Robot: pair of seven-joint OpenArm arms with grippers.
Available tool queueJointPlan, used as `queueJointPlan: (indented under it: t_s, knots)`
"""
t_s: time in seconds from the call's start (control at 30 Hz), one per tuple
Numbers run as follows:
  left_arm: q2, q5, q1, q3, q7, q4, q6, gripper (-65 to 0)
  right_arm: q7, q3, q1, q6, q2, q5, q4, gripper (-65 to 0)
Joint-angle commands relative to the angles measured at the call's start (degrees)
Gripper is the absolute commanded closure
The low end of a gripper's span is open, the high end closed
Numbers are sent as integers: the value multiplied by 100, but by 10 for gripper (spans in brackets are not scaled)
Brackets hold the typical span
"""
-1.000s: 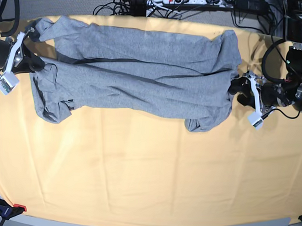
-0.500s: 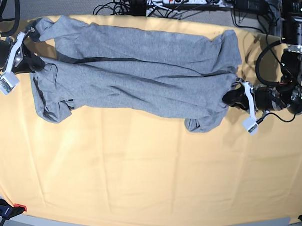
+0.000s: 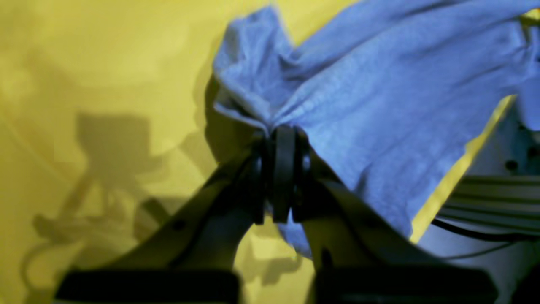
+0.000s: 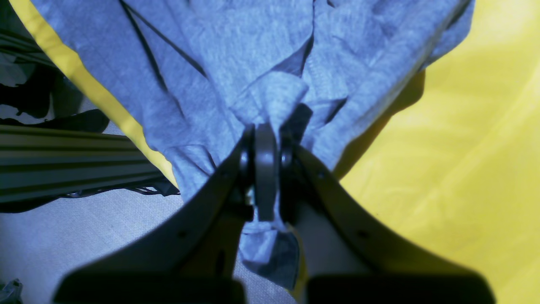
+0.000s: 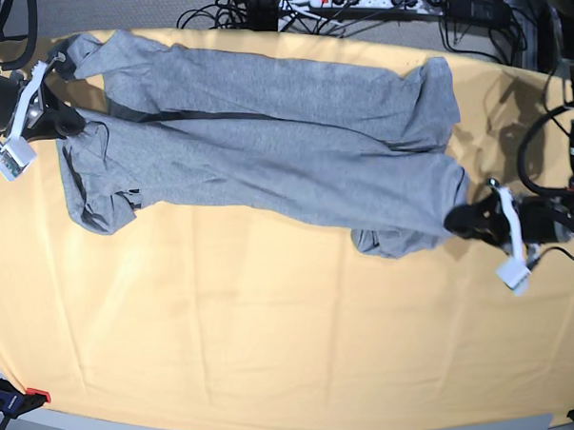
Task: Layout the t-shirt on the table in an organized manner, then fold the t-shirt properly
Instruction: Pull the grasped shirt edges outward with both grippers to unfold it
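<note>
The step in hand looks like the laying-out: the t-shirt (image 5: 266, 168) is stretched in a long, rumpled band across the far half of the tabletop (image 5: 273, 339), running from about ten o'clock down to about three o'clock in the base view, with folds and a doubled-over lump at its lower right end. The left tool (image 3: 280, 139) is at three o'clock, jaws pressed together on a gathered pinch of grey cloth, as the left wrist view shows plainly. The right tool (image 4: 265, 131) is at ten o'clock, near the tabletop's far corner, likewise clamped on a bunched edge of the shirt; part of the fabric there hangs past the tabletop's edge. By my judgement the garment is held at both ends but not flat, and no fold has begun. The next move likely calls for drawing the two ends apart and toward the six o'clock side, to bring the shirt onto open surface and smooth its creases before any release. No containers are in view.
</note>
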Motion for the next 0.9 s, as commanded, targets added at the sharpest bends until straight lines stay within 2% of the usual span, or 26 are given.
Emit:
queueJointPlan:
  t_s: [0.0, 0.1, 0.2, 0.33, 0.47, 0.57, 0.7, 0.87]
  knots:
    - [-166, -256, -214, -57, 9, 74, -32, 0, 101, 57, 15, 10, 111, 109, 70, 0]
    - [-247, -540, -356, -57, 197, 74, -32, 0, 101, 57, 15, 10, 111, 107, 70, 0]
    - [-289, -533, -415, -61, 192, 74, -32, 0, 101, 57, 17, 10, 114, 57, 70, 0]
    - [-372, -481, -603, -76, 136, 72, -32, 0, 619, 57, 59, 10, 114, -264, 72, 0]
    - [-540, -487, -964, -205, 22, 72, -32, 0, 688, 57, 387, 10, 111, -577, 72, 0]
    - [-656, -483, -1239, -260, 24, 72, -32, 0, 756, 57, 691, 10, 114, -590, 72, 0]
    - [-730, -481, -1340, -260, 24, 72, -32, 0, 1318, 57, 1032, 10, 109, -798, 70, 0]
    - [-726, -481, -1309, -260, 0, 72, -32, 0, 2389, 57, 1635, 10, 111, -1753, 66, 0]
